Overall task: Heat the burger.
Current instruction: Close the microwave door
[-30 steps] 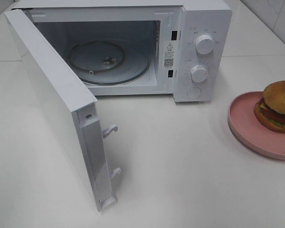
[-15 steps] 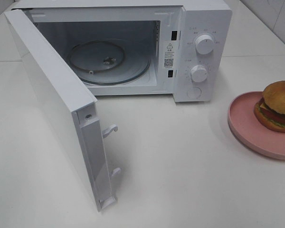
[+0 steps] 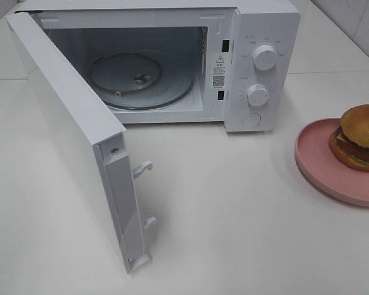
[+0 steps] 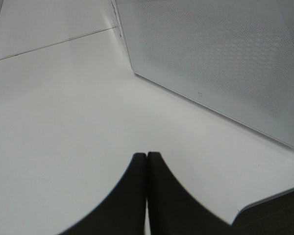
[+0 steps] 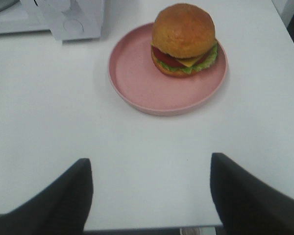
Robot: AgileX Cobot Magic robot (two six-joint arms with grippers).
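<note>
One claw waits: the left claw (image 4: 147,161), pinched tight, sits by the microwave door (image 3: 74,141). Rightward, the burger (image 5: 184,39) rests on the plate (image 5: 137,78), straight ahead of the wide-spread right claw (image 5: 149,196), the nearer arm.

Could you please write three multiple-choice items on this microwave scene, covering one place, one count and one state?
1. Where is the burger?
A. on the pink plate
B. on the glass turntable
C. bare on the table

2. How many round knobs does the microwave have?
A. one
B. two
C. four

3. How is the microwave door?
A. shut
B. taken off
C. swung open

Answers: 1 A, the burger sits at the plate's far edge; 2 B, one knob stands above the other on the panel; 3 C, the door stands out and the cavity shows.
</note>
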